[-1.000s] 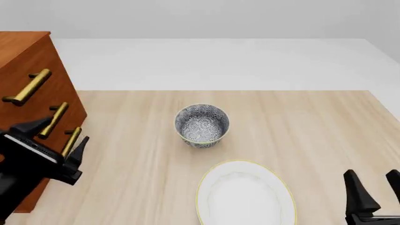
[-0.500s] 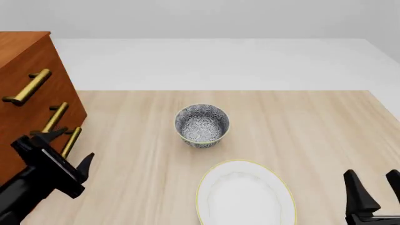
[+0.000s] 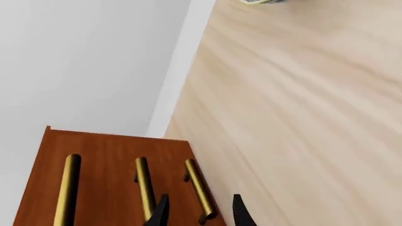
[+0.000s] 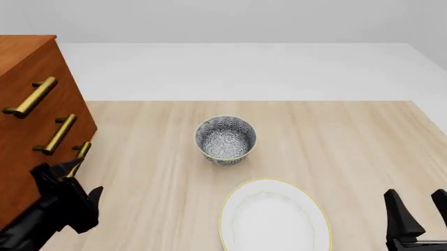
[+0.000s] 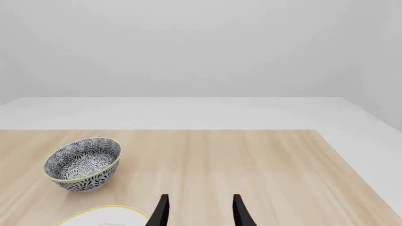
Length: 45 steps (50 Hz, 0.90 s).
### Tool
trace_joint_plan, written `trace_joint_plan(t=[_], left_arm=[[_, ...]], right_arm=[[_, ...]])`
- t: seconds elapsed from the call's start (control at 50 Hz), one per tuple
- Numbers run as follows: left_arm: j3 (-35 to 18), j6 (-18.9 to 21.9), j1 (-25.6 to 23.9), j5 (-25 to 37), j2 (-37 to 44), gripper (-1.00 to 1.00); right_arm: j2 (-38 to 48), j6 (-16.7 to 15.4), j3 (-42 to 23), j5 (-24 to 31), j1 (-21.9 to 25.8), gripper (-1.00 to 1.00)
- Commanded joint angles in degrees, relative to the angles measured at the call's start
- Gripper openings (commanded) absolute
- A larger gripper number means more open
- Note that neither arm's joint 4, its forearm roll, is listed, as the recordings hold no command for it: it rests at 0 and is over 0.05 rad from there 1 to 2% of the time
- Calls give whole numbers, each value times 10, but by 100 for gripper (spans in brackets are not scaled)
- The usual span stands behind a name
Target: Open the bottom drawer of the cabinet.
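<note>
Counting three drawers (image 4: 31, 120), two pincers (image 4: 70, 183).

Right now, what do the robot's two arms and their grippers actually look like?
Both are plain matte black with no visible markings or cables. The left gripper ends in angular, wedge-shaped black fingers on a blocky black wrist. The right gripper shows two slim, tapering black fingers with pointed tips, rising from a dark base at the frame's edge.
</note>
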Motion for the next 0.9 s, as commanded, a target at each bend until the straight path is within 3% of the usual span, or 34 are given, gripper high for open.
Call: trace_joint_plan(t=[0.02,0.26,0.5,0.9], left_arm=[[28,67,12,-91,77,100],[66,130,26,-213,168,100],[63,177,41,-281,215,100],[35,204,42,-323,275,100]], right_arm=[[0,0,0,0,0,100],[0,0,0,0,0,100],[0,0,0,0,0,100],[0,0,0,0,0,100]])
